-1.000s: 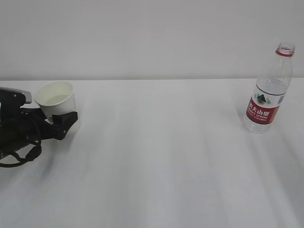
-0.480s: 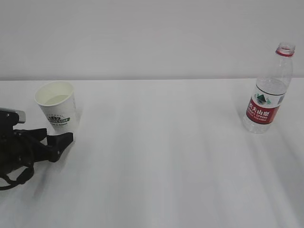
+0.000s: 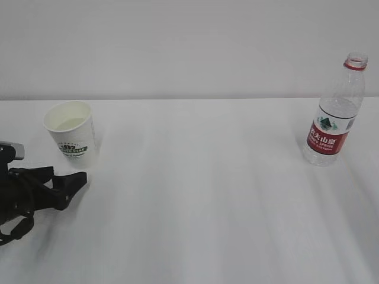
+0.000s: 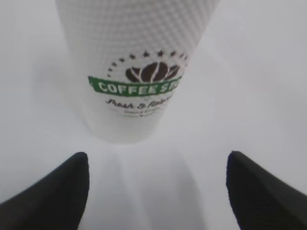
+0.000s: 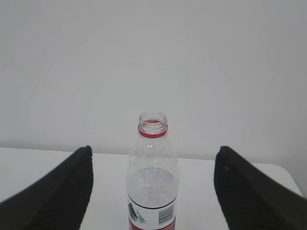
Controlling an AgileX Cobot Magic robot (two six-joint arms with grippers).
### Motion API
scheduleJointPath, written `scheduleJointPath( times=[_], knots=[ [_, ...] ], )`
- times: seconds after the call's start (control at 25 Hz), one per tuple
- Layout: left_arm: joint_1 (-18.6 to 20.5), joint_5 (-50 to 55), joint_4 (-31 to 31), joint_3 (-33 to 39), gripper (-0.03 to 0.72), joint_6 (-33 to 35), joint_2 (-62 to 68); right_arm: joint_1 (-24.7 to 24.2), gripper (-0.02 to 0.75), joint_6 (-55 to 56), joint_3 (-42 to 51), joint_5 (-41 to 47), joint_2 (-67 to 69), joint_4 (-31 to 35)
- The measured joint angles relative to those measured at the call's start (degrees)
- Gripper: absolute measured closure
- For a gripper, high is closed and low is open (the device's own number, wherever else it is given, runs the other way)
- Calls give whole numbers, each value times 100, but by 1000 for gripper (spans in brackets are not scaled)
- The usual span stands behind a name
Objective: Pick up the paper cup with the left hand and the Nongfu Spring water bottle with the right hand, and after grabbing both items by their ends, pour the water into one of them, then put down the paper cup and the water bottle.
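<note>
**Kid:** Paper cup [image 3: 71, 135], where is it?

**Me:** It stands upright on the left side of the white table [image 3: 201, 195]. I can see some water [image 3: 70, 123] in the bottom of it. My left claw [image 3: 65, 183] is low on the table, just in front of the cup and not touching it.

**Kid:** Is the claw holding anything?

**Me:** No. From the left wrist camera I see the cup's coffee logo [image 4: 139, 81] in the middle and the two black fingers [image 4: 57, 191] wide apart with only bare table between them. So the left claw is open and empty.

**Kid:** And the water bottle [image 3: 334, 112]?

**Me:** It stands upright far over on the right side of the table, well apart from the cup. It has no cap, and it looks more than half full to me. My right claw [image 5: 153, 191] does not show in the side camera, but its own camera looks straight at the bottle, with both fingers spread wide and the bottle farther off. That claw is open and empty too.

**Kid:** So is the job done?

**Me:** I think it is not done yet. Water is in the cup, both things are set down, and both claws have nothing in them. What is left, I guess, starts with grasping the cup.
</note>
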Motion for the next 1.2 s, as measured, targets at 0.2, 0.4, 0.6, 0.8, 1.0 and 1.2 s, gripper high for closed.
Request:
scheduleJointPath(
  times=[0.2,0.4,0.6,0.8,1.0,1.2],
  knots=[
    [0,-4,68,11,52,0,-269,0,145,0,0,0,0,1],
    [0,-17,413,48,73,0,-535,0,145,0,0,0,0,1],
    [0,-26,551,48,91,0,-733,0,145,0,0,0,0,1],
    [0,-26,623,97,97,-171,-942,0,145,0,0,0,0,1],
    [0,-30,588,330,98,-210,-1320,0,145,0,0,0,0,1],
    [0,-30,549,540,98,-247,-1619,0,145,0,0,0,0,1]
  ],
)
